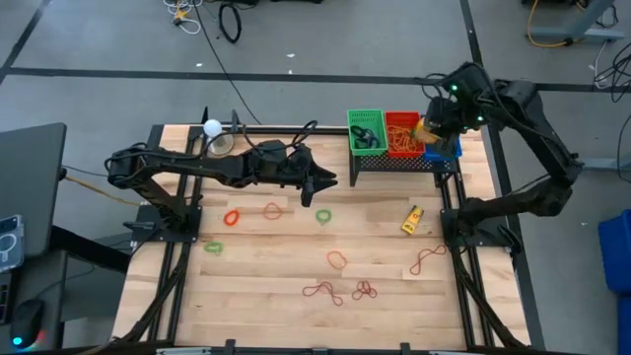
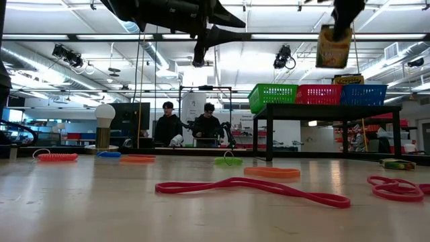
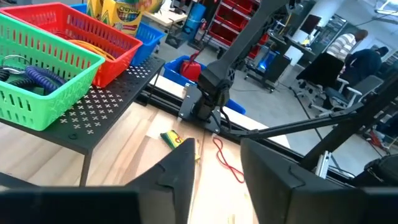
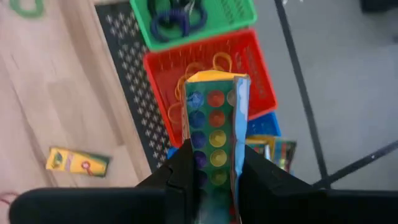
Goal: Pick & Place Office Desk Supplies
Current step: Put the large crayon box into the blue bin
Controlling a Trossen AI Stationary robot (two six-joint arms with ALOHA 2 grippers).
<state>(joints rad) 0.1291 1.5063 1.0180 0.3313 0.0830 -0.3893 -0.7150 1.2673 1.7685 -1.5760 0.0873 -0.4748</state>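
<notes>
Crayon box (image 4: 214,134) clamped in right claw (image 4: 211,163) above baskets; left claw (image 3: 214,165) parted (empty, raised mid-table).

The blue basket (image 4: 264,124) is mostly hidden behind the crayon box (image 4: 216,124) that the right gripper (image 4: 211,171) clamps. That box's lower end is lost between the dark fingers.
</notes>
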